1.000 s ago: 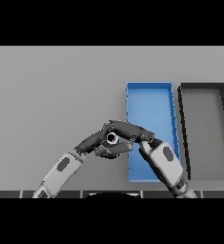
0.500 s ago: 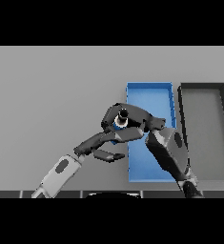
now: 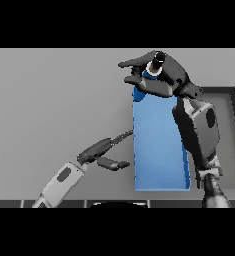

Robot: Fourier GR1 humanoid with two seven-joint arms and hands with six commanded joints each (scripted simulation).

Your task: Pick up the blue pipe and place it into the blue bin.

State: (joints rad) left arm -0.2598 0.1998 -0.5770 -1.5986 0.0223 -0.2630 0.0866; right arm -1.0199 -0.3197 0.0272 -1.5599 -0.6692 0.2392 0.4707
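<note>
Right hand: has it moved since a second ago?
Yes. The right hand, curled round the blue pipe, has risen and travelled from beside the blue bin's near left edge to over its far end.

A plain, matte grey table surface [image 3: 54, 95] fills most of the frame, evenly lit, with no strong shadows. At the right edge of the frame sits 1 dark grey rectangular bin [image 3: 234, 135] with raised walls. A strip of dark tiled floor shows along the bottom; no walls or windows show.
</note>
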